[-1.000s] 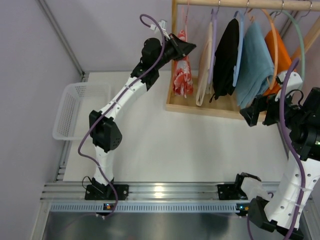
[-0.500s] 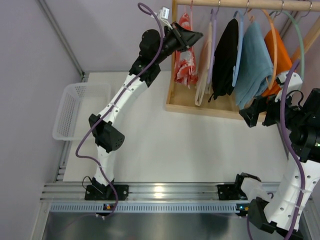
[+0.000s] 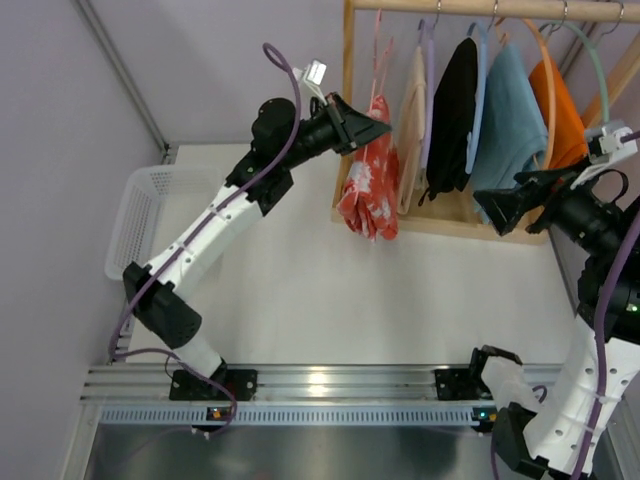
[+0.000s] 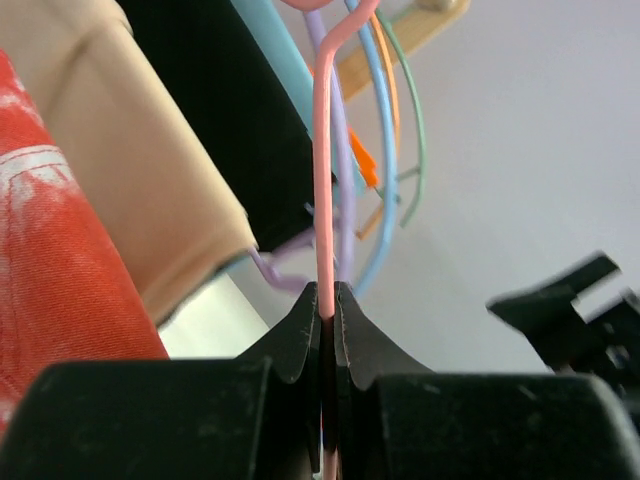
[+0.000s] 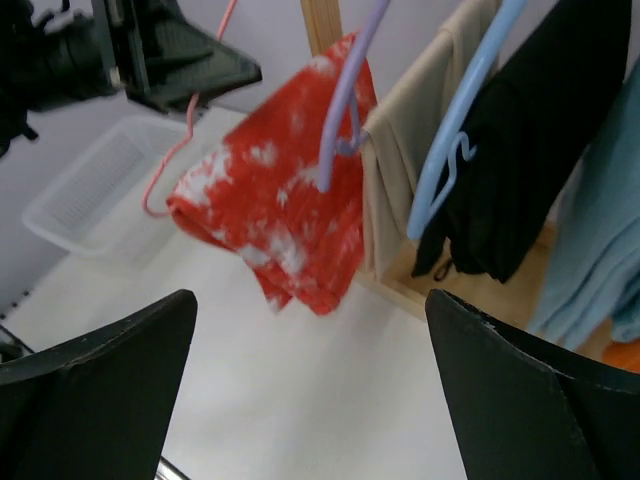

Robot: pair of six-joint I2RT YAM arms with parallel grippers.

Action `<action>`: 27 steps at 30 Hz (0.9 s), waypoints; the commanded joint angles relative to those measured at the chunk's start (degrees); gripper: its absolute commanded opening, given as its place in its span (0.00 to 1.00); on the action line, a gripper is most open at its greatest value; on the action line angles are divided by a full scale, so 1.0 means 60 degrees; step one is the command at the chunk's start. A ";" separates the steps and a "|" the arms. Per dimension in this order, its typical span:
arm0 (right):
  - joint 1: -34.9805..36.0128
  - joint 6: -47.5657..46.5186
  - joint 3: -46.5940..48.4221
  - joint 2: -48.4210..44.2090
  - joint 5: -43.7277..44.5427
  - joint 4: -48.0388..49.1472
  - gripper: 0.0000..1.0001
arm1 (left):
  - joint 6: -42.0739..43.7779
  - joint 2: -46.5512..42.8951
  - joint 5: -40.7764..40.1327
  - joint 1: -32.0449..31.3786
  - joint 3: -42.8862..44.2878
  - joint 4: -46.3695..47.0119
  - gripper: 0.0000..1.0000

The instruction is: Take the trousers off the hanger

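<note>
The trousers (image 3: 367,178), red with white print, hang from the pale-pink hanger (image 3: 381,55) in front of the wooden rack's left post. My left gripper (image 3: 378,112) is shut on the hanger's wire just above the cloth. The left wrist view shows the pink wire (image 4: 325,180) clamped between my closed jaws, with the trousers (image 4: 50,260) at the left edge. My right gripper (image 3: 492,208) is open and empty, to the right of the trousers and pointing toward them. In the right wrist view the trousers (image 5: 275,215) and hanger (image 5: 190,130) hang ahead of my open gripper (image 5: 310,400).
The wooden rack (image 3: 347,120) holds a beige garment (image 3: 412,125) on a lilac hanger, a black garment (image 3: 452,110), a teal cloth (image 3: 510,125), an orange garment (image 3: 562,110) and a pale-green hanger (image 3: 600,80). A white basket (image 3: 150,215) sits at the table's left.
My left gripper has pulled the hanger and trousers up and forward, away from the rack. My right arm has lifted and turned its open gripper toward the trousers.
</note>
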 commanded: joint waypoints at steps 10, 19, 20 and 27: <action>0.2817 0.5466 0.0995 0.1917 0.1248 0.5137 1.00 | 0.0551 -0.4128 -0.0632 -0.0107 -0.2231 0.1075 0.00; 0.7565 0.5089 0.2239 0.4099 0.3623 0.5314 0.97 | 0.1342 -0.5449 -0.1030 -0.0122 -0.3887 0.0927 0.00; 0.7859 0.5028 0.2589 0.4493 0.3754 0.5314 0.96 | 0.1429 -0.5536 -0.1044 -0.0107 -0.4018 0.0927 0.00; 0.9909 0.5115 0.2930 0.5535 0.3873 0.5826 0.91 | 0.1445 -0.5947 -0.1073 -0.0092 -0.4503 0.0942 0.00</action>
